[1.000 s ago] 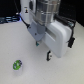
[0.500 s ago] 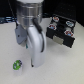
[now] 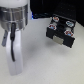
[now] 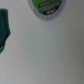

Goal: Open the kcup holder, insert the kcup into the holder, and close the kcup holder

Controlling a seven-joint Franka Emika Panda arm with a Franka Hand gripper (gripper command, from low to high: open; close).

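Note:
The kcup (image 4: 47, 7) shows in the wrist view as a round bright-green pod with a pale patch, lying on the pale table and cut off by the frame edge. In the exterior view it is hidden behind my arm (image 3: 14, 35). The kcup holder (image 3: 60, 34) is a black box on the exterior view's right, its drawer open, with a small pale handle slot (image 3: 59, 39). One of my gripper's fingers shows at the left edge of the wrist view, so the gripper is close to the kcup.
Reddish-white-topped pods (image 3: 62, 22) sit in the black box's open drawer. A dark green blurred shape (image 4: 4, 31) lies at one edge of the wrist view; it is my gripper's finger. My arm fills the exterior view's left.
My arm has swung toward the camera and to the exterior view's left, now covering the green kcup that showed on the table earlier. The black box has not moved.

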